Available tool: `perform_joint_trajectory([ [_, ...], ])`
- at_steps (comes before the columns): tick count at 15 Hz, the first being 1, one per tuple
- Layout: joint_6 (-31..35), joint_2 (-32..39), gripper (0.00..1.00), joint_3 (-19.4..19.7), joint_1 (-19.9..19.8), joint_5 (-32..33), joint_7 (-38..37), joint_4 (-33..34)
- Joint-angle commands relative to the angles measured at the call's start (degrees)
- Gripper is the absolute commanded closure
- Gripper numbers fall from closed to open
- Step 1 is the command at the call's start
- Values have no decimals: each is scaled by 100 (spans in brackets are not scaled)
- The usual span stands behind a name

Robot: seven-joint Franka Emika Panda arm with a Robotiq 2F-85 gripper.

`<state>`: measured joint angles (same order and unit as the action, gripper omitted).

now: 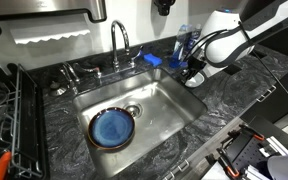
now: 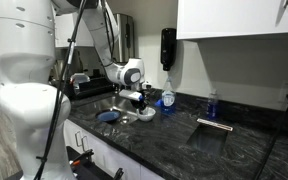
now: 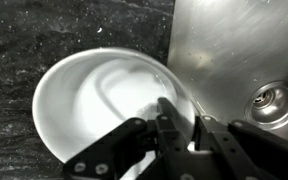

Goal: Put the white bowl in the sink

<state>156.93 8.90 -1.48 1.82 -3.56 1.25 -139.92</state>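
The white bowl (image 3: 94, 100) fills the wrist view; it is over the dark stone counter, and its right edge overlaps the rim of the steel sink (image 3: 234, 50). My gripper (image 3: 181, 115) is closing on the bowl's rim, with one finger inside the bowl and one outside. In both exterior views the gripper (image 1: 191, 70) (image 2: 139, 100) is at the counter beside the sink (image 1: 164, 100), and the bowl (image 1: 196, 81) (image 2: 145, 116) shows just below it.
A round blue plate (image 1: 112, 128) lies in the sink near the drain (image 1: 133, 108). The faucet (image 1: 119, 40) stands behind the basin. A blue soap bottle (image 2: 167, 97) and a sponge (image 1: 152, 60) are on the counter. A dish rack (image 1: 9, 120) stands on the sink's far side.
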Motion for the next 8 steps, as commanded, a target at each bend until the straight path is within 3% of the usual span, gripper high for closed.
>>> perform_joint_trajectory([
  [1,94,-226,96,-24,-24,-7,-41,-168],
  [4,-149,-635,100,-154,-78,-518,226,-177],
  [8,-408,-1295,98,-368,127,-1412,595,-317],
])
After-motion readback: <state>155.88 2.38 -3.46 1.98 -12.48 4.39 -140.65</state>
